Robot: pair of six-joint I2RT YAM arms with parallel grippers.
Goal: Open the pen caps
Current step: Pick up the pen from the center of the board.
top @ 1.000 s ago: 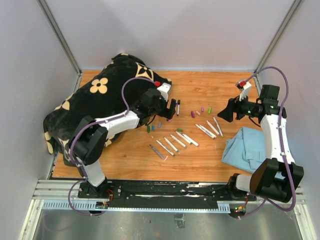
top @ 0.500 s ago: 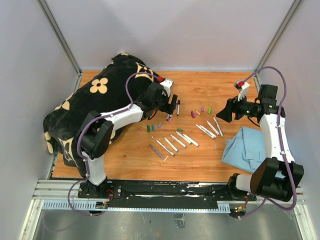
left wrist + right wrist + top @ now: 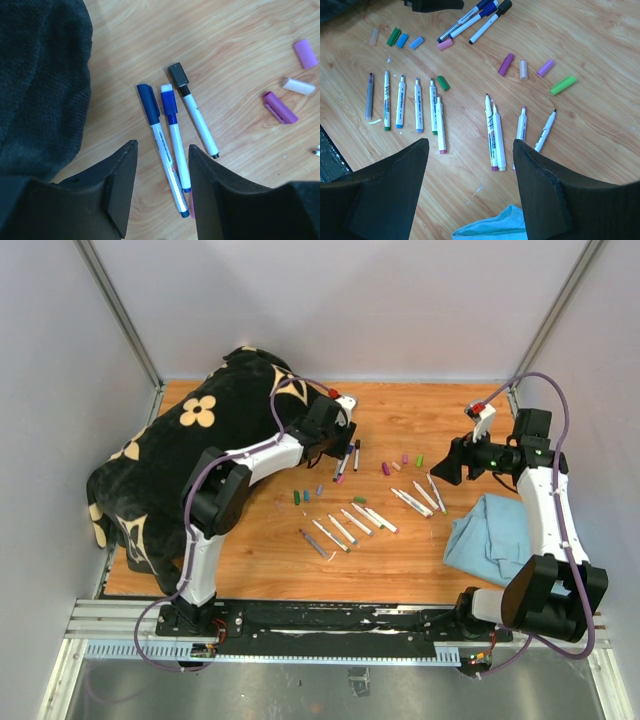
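Left claw [image 3: 162, 146] over three capped pens [image 3: 176, 140]; right claw [image 3: 470, 142] above the bare pens [image 3: 418, 105].
The left claw stands part open, its jaws either side of the two blue pens' barrels, gripping nothing that shows; the pen caps still on are a dark blue cap [image 3: 146, 95], a lighter blue cap [image 3: 169, 102] and a black cap [image 3: 178, 74], side by side, near the black flowered cloth [image 3: 40, 85]; loose caps [image 3: 563, 85] in green, purple, pink and blue lie scattered on the wooden table [image 3: 600, 40]; the right claw is part open and empty, near the light blue cloth [image 3: 490, 535].
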